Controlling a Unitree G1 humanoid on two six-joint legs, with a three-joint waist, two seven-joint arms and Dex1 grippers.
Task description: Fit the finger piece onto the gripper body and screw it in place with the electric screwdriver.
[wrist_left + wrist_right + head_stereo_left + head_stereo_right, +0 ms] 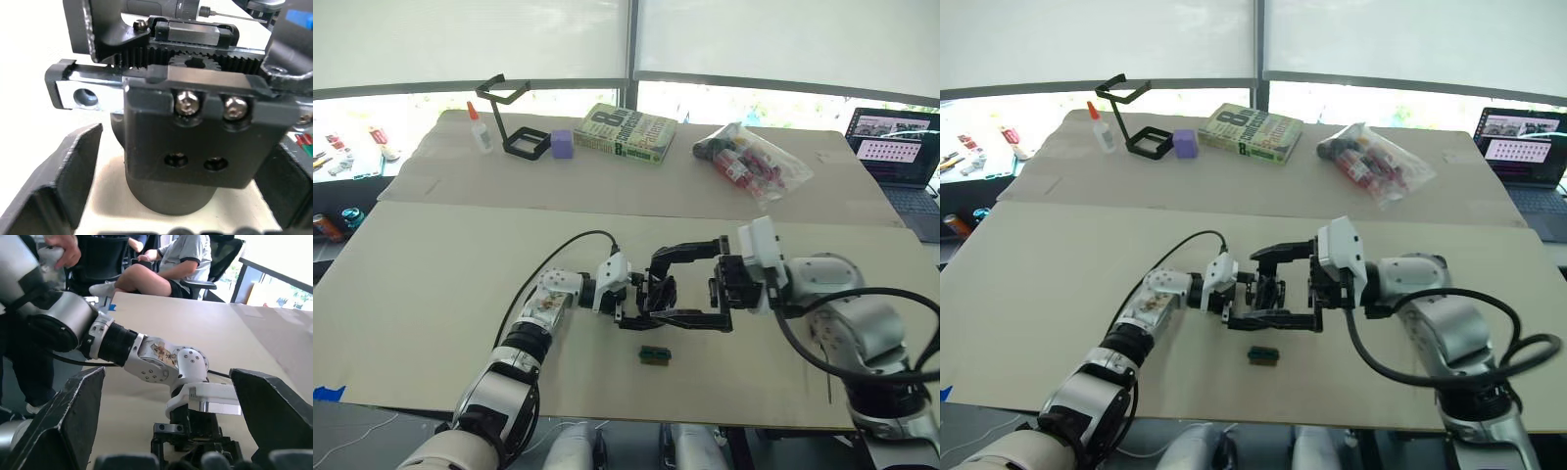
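The gripper body, a chunky black assembly, is standing on the middle of the table with my left gripper opening around it. In the left wrist view its face shows two screws, two empty holes and a toothed rack. Behind it lies a dark cylinder with a thin metal bit, apparently the electric screwdriver. My right gripper is open, its long black fingers reaching one above and one below the body without touching it. I cannot pick out the finger piece.
A small green-brown block lies just in front of the grippers. At the back stand a black wire-frame stand, a glue bottle, a purple block, a book and a plastic bag. A laptop is far right. A seated person is beyond the table.
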